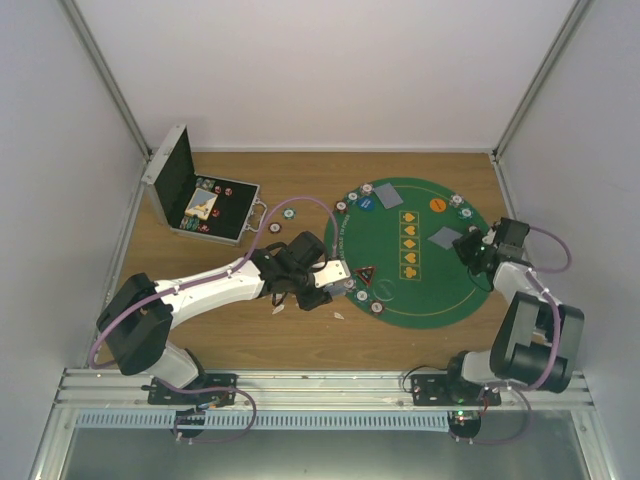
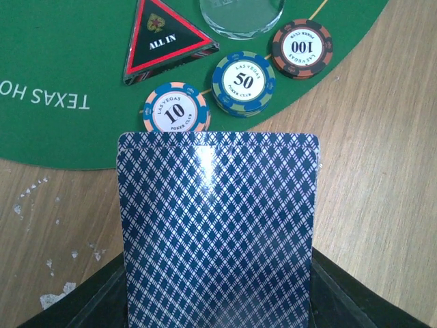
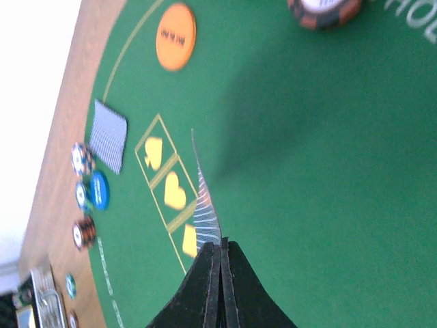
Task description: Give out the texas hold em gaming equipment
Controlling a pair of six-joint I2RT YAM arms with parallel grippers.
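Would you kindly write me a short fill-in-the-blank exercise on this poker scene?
The left gripper grips a deck of blue-backed playing ____.
The triangular token reads ALL ____.
The middle chip, between the 10 chip and the 100 chip, is marked ____.
Missing: cards; IN; 50.

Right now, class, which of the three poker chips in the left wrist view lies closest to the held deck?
The blue-and-orange 10 chip, just above the top edge of the deck; the green 50 chip and dark 100 chip sit farther off.
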